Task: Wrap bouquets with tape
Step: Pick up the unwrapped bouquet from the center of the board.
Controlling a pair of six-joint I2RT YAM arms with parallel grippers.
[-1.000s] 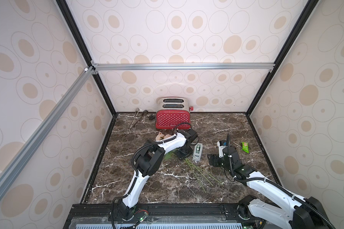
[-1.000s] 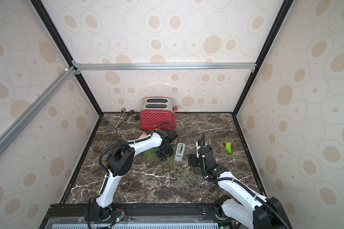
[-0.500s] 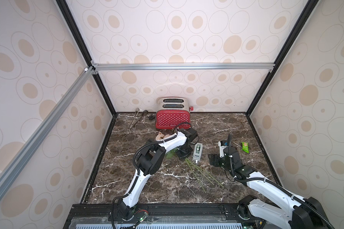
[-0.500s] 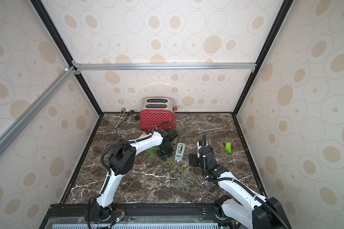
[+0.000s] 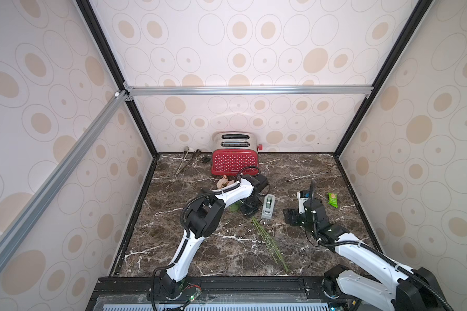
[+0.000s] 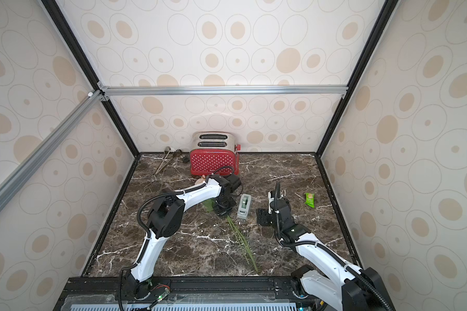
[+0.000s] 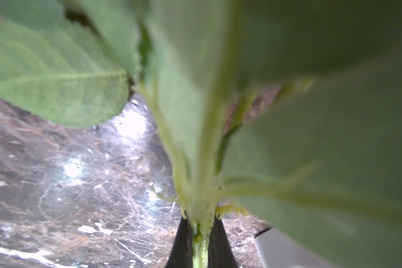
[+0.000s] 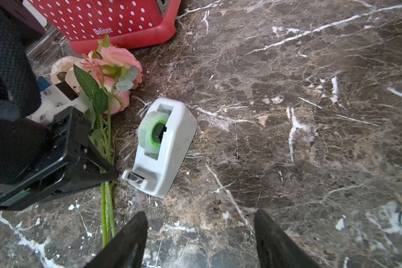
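two grippers are in play. the left gripper (image 8: 107, 172) is pinched tight on the green stems (image 8: 107, 204) of the bouquet (image 8: 109, 67), just under the leaves. the pink flowers lie past its tips, by the red toaster (image 8: 116, 20). the tape (image 8: 170, 143) sits on the desk (image 8: 288, 92) right beside that gripper. the right gripper (image 8: 200, 214) is wide apart and empty, with the tape just ahead of it. i think the stems should be held tight and low, so the right gripper can reach the tape without bumping flowers.
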